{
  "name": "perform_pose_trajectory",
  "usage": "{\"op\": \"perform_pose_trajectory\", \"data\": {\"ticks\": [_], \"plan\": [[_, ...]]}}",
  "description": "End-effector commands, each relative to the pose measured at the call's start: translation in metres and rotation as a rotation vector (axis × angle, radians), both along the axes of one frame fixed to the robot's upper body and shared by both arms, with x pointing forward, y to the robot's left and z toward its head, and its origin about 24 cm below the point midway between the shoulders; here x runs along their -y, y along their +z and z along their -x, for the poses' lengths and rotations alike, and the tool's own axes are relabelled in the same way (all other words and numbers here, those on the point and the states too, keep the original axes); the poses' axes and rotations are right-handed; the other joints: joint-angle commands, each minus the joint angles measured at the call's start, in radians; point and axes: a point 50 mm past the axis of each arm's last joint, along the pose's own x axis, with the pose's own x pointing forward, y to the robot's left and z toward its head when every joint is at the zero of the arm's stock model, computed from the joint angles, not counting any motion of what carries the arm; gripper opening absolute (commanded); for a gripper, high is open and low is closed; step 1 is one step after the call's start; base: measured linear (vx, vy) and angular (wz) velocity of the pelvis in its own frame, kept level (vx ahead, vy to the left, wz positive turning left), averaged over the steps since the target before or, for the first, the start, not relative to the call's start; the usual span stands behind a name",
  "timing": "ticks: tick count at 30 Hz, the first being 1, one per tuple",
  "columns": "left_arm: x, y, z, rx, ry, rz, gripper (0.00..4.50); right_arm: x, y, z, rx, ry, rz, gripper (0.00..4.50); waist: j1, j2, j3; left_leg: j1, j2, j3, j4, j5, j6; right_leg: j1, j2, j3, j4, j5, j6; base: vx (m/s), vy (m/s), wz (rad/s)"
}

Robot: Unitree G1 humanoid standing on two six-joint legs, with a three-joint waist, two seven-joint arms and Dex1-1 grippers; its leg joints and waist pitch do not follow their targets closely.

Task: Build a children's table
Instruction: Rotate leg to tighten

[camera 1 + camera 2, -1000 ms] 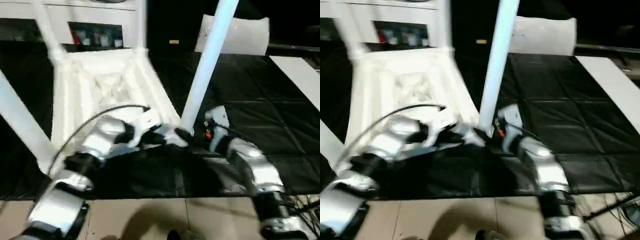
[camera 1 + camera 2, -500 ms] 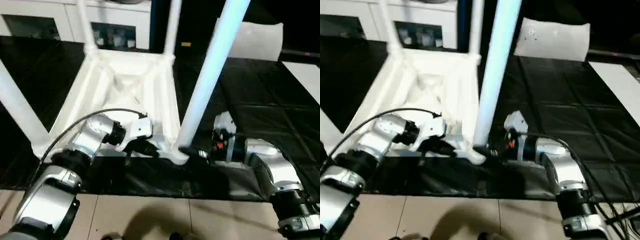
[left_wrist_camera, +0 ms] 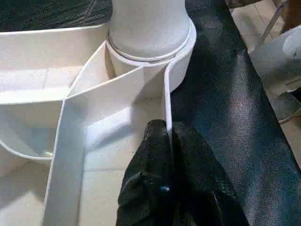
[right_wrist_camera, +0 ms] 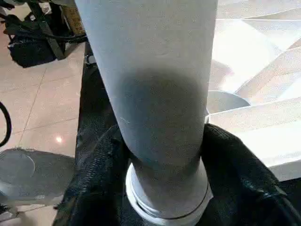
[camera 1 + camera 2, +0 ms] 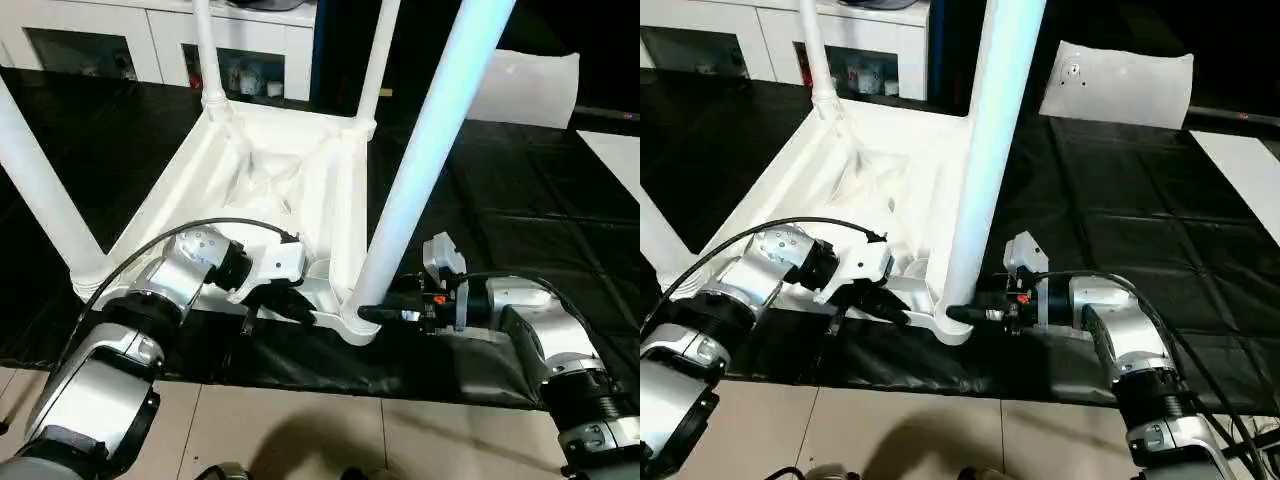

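The white tabletop (image 5: 270,190) lies upside down on the black mat, ribs up, with a tube leg standing in each corner socket. My left gripper (image 3: 167,129) is shut on the thin near rim, one finger on either side of it, just beside the near right socket (image 3: 150,52). The near right leg (image 5: 425,160) rises tall from that socket. My right gripper (image 5: 372,314) reaches in from the right and is shut around the base of this leg, with a black finger (image 4: 101,160) on either side of the tube (image 4: 155,70).
A white cabinet with glass doors (image 5: 100,45) stands behind the mat. A flat white board (image 5: 525,88) lies at the back right, and another white panel (image 5: 615,150) sits at the right edge. The black mat (image 5: 520,200) ends at the tiled floor (image 5: 300,430) near me.
The whole picture has shifted, so the camera moved. Both grippers keep their hold at the near right corner. My right forearm now lies more level, pointing left at the leg's base.
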Motion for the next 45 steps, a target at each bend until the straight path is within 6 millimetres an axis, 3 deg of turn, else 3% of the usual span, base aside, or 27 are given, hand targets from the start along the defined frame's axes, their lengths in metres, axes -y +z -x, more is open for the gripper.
{"op": "perform_pose_trajectory", "data": {"ticks": [1, 6, 9, 11, 13, 14, 15, 16, 17, 18, 19, 20, 21, 22, 23, 24, 25, 26, 27, 28, 30, 33, 34, 39, 45], "plan": [[0.01, 0.002, 0.002, 0.003, -0.098, -0.037, 0.0, -0.002, 0.001, 0.001, -0.005, 0.028, -0.008, 2.04, -0.005, 0.001, -0.079, 0.004, 0.034, 0.001, -0.068, -0.143, 0.046, 0.063, -0.074, 0.058, -0.06, -0.334, -0.159, 0.0, 0.0, 0.0], [0.014, 0.002, -0.003, -0.011, 0.021, 0.02, 0.0, -0.011, -0.005, 0.009, -0.083, -0.058, -0.073, 1.93, -0.003, 0.005, -0.077, 0.006, 0.035, 0.001, -0.069, -0.146, 0.043, 0.062, -0.074, 0.059, -0.06, -0.334, -0.16, 0.0, 0.0, 0.0], [0.025, 0.003, -0.01, -0.008, 0.158, 0.09, 0.0, -0.022, -0.014, 0.007, -0.081, -0.21, -0.024, 1.93, -0.009, 0.007, -0.069, 0.014, 0.029, 0.0, -0.071, -0.203, 0.019, 0.052, -0.077, 0.054, -0.081, -0.47, -0.118, 0.0, 0.0, 0.0], [0.032, 0.004, -0.012, 0.0, 0.216, 0.125, 0.0, -0.029, -0.019, 0.004, -0.076, -0.302, 0.006, 1.92, -0.019, 0.003, -0.062, 0.017, 0.018, -0.004, -0.068, -0.247, 0.002, 0.051, -0.076, 0.042, -0.102, -0.602, -0.064, 0.0, 0.0, 0.0], [0.044, 0.003, -0.014, -0.001, 0.286, 0.157, 0.0, -0.038, -0.021, -0.001, -0.113, -0.436, -0.01, 1.92, -0.035, 0.005, -0.056, 0.026, 0.009, -0.008, -0.06, -0.299, -0.007, 0.043, -0.072, 0.021, -0.127, -0.718, -0.006, -0.026, 0.004, -0.03], [0.054, 0.003, -0.014, -0.003, 0.337, 0.182, 0.0, -0.047, -0.022, -0.005, -0.14, -0.524, -0.02, 1.92, -0.05, 0.002, -0.057, 0.026, 0.004, -0.012, -0.052, -0.322, -0.01, 0.044, -0.07, 0.001, -0.145, -0.76, 0.033, 0.0, 0.0, 0.0], [0.06, 0.003, -0.015, -0.003, 0.367, 0.197, 0.0, -0.052, -0.022, -0.007, -0.156, -0.576, -0.021, 1.91, -0.065, 0.014, -0.056, 0.033, 0.01, -0.018, -0.052, -0.349, -0.013, 0.047, -0.071, -0.02, -0.158, -0.759, 0.044, 0.0, 0.0, 0.0], [0.069, 0.003, -0.015, -0.002, 0.41, 0.219, 0.0, -0.06, -0.023, -0.009, -0.163, -0.638, -0.016, 1.91, -0.083, 0.031, -0.054, 0.035, 0.026, -0.03, -0.06, -0.409, -0.008, 0.062, -0.068, -0.051, -0.172, -0.721, 0.055, 0.0, 0.0, 0.0], [0.069, 0.003, -0.015, -0.002, 0.41, 0.219, 0.0, -0.06, -0.023, -0.009, -0.163, -0.638, -0.016, 1.91, -0.096, 0.038, -0.052, 0.034, 0.044, -0.037, -0.07, -0.465, -0.003, 0.074, -0.068, -0.064, -0.169, -0.678, 0.052, -0.027, 0.061, -0.12], [0.075, 0.004, -0.016, 0.0, 0.442, 0.233, 0.0, -0.065, -0.023, -0.012, -0.171, -0.68, -0.018, 1.91, -0.101, 0.055, -0.048, -0.008, 0.112, -0.071, -0.142, -0.628, -0.007, 0.136, -0.063, -0.04, -0.043, -0.473, 0.019, -0.027, 0.061, -0.12], [0.084, 0.005, -0.018, 0.017, 0.506, 0.251, 0.0, -0.073, -0.022, -0.016, -0.171, -0.741, -0.021, 1.91, -0.072, 0.053, -0.034, -0.036, 0.126, -0.05, -0.202, -0.768, -0.013, 0.125, -0.041, 0.003, 0.089, -0.214, -0.022, -0.062, 0.037, -0.03], [0.09, 0.007, -0.019, 0.031, 0.554, 0.261, 0.0, -0.08, -0.021, -0.019, -0.172, -0.785, -0.023, 1.91, -0.074, 0.044, -0.038, -0.002, 0.115, -0.032, -0.208, -0.769, -0.006, 0.094, -0.034, 0.031, 0.099, -0.193, -0.025, 0.0, 0.0, 0.0], [0.097, 0.008, -0.02, 0.052, 0.591, 0.264, 0.0, -0.088, -0.018, -0.023, -0.172, -0.824, -0.035, 1.91, -0.081, -0.009, -0.063, 0.068, 0.02, -0.029, -0.08, -0.592, -0.04, 0.029, -0.087, 0.079, -0.038, -0.566, -0.034, 0.0, 0.0, 0.0], [0.101, 0.01, -0.021, 0.062, 0.615, 0.27, 0.0, -0.093, -0.015, -0.026, -0.176, -0.836, -0.063, 1.91, -0.065, -0.02, -0.057, 0.031, -0.025, -0.015, -0.001, -0.292, -0.011, 0.034, -0.132, 0.082, -0.108, -0.926, 0.048, 0.066, -0.069, -0.07], [0.102, 0.011, -0.021, 0.065, 0.624, 0.273, 0.0, -0.096, -0.013, -0.027, -0.175, -0.84, -0.077, 1.91, -0.053, -0.021, -0.067, 0.001, -0.015, -0.02, -0.013, -0.178, 0.006, 0.062, -0.142, 0.1, -0.098, -0.909, 0.061, 0.022, -0.047, -0.25], [0.105, 0.013, -0.022, 0.077, 0.642, 0.268, 0.0, -0.099, -0.008, -0.03, -0.161, -0.857, -0.102, 1.91, -0.042, -0.011, -0.081, -0.031, 0.0, -0.025, -0.055, -0.048, 0.01, 0.083, -0.105, 0.095, -0.059, -0.66, 0.028, 0.022, -0.047, -0.25], [0.105, 0.014, -0.022, 0.089, 0.64, 0.264, 0.0, -0.098, -0.005, -0.033, -0.148, -0.866, -0.112, 2.47, -0.048, -0.001, -0.084, -0.029, 0.008, -0.026, -0.063, 0.025, 0.014, 0.073, -0.07, 0.086, -0.026, -0.323, -0.044, 0.058, -0.037, -0.12], [0.105, 0.015, -0.023, 0.098, 0.639, 0.262, 0.0, -0.097, -0.004, -0.034, -0.141, -0.871, -0.118, 2.61, -0.052, -0.002, -0.085, -0.028, 0.004, -0.023, -0.058, 0.038, 0.017, 0.07, -0.058, 0.084, -0.016, -0.208, -0.077, 0.0, 0.0, 0.0], [0.105, 0.015, -0.023, 0.098, 0.639, 0.262, 0.0, -0.097, -0.004, -0.034, -0.141, -0.871, -0.118, 2.61, -0.054, 0.004, -0.09, -0.025, 0.003, -0.022, -0.057, 0.06, 0.036, 0.079, -0.056, 0.083, -0.002, -0.041, -0.14, 0.0, 0.0, 0.0], [0.1, 0.015, -0.023, 0.106, 0.63, 0.258, 0.0, -0.092, -0.002, -0.035, -0.132, -0.874, -0.138, 2.61, -0.055, 0.007, -0.088, -0.023, 0.004, -0.019, -0.055, 0.061, 0.069, 0.076, -0.057, 0.083, 0.0, 0.047, -0.19, 0.0, 0.0, 0.0], [0.093, 0.014, -0.022, 0.108, 0.617, 0.244, 0.0, -0.085, -0.002, -0.034, -0.1, -0.855, -0.139, 2.97, -0.054, 0.005, -0.084, -0.019, 0.006, -0.015, -0.057, 0.008, 0.094, 0.079, -0.06, 0.081, -0.008, 0.013, -0.22, 0.0, 0.0, 0.0], [0.087, 0.013, -0.021, 0.11, 0.599, 0.237, 0.0, -0.08, -0.002, -0.033, -0.072, -0.832, -0.135, 3.12, -0.056, 0.011, -0.081, -0.02, 0.012, -0.013, -0.061, -0.057, 0.09, 0.083, -0.064, 0.081, -0.02, -0.103, -0.211, 0.0, 0.0, 0.0], [0.077, 0.011, -0.019, 0.108, 0.564, 0.231, 0.0, -0.068, -0.004, -0.029, -0.039, -0.797, -0.127, 3.25, -0.056, 0.011, -0.08, -0.016, 0.015, -0.013, -0.063, -0.07, 0.082, 0.081, -0.065, 0.081, -0.023, -0.125, -0.208, 0.0, 0.0, 0.0], [0.055, 0.005, -0.014, 0.094, 0.473, 0.206, 0.0, -0.037, -0.007, -0.02, 0.025, -0.727, -0.087, 3.62, -0.053, 0.014, -0.08, -0.016, 0.022, -0.011, -0.064, -0.07, 0.081, 0.08, -0.064, 0.083, -0.023, -0.102, -0.213, 0.0, 0.0, 0.0], [0.032, -0.003, -0.001, 0.07, 0.26, 0.167, 0.0, -0.003, -0.003, -0.005, 0.063, -0.5, -0.047, 4.04, -0.041, 0.012, -0.074, -0.012, 0.024, -0.006, -0.065, -0.126, 0.073, 0.076, -0.064, 0.085, -0.035, -0.203, -0.191, 0.0, 0.0, 0.0]]}}
